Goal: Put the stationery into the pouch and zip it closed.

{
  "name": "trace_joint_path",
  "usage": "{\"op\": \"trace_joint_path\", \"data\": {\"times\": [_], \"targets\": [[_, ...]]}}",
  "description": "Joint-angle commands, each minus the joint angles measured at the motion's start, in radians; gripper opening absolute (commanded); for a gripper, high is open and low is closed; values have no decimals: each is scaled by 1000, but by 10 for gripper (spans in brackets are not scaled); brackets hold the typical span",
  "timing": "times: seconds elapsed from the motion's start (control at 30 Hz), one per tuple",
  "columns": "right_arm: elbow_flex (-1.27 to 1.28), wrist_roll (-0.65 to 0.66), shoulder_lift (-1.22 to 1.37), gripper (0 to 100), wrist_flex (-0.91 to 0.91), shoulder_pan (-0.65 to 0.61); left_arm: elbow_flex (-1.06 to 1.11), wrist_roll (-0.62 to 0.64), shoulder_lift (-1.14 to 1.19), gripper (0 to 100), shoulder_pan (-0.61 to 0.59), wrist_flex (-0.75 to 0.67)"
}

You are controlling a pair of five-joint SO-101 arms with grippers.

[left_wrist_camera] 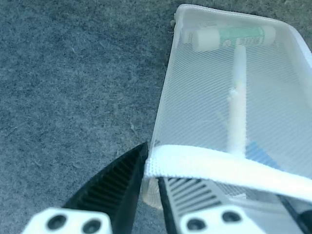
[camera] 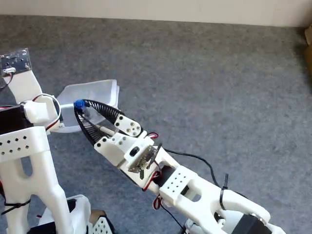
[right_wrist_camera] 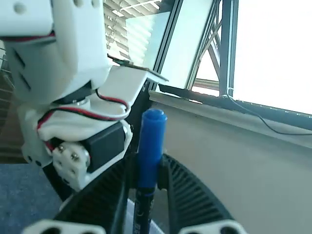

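2 sets of jaws, both gripping.
My left jaws pinch the mesh pouch (left_wrist_camera: 229,97) by its rim, glue stick (left_wrist_camera: 229,36) and white pen (left_wrist_camera: 238,107) inside beyond them; my right jaws clamp a blue pen (right_wrist_camera: 148,146), cap past their tips.

Looks like a robotics lab or office room. Grey felt-like mat (camera: 219,73) over the whole table in the high view, with a pale wall strip (camera: 195,9) along the top edge. At upper right of the right wrist view, a tall metal-framed window (right_wrist_camera: 273,48); slatted blinds (right_wrist_camera: 124,12) at top centre; a loose cable (right_wrist_camera: 263,108) along the sill (right_wrist_camera: 195,95). Lower right of the high view: right arm (camera: 195,187) of white printed plastic, with bare red wires (camera: 155,202).
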Motion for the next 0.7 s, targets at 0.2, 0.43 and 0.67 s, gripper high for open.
{"op": "trace_joint_path", "data": {"times": [0.2,0.43,0.67], "targets": [[56,183,-15,167,-19,-35,2,6,25,6,-8,-20],[97,253,-16,167,-21,-119,50,6,19,6,-8,-63],[128,252,-16,166,-21,-125,50,6,19,6,-8,-63]]}}
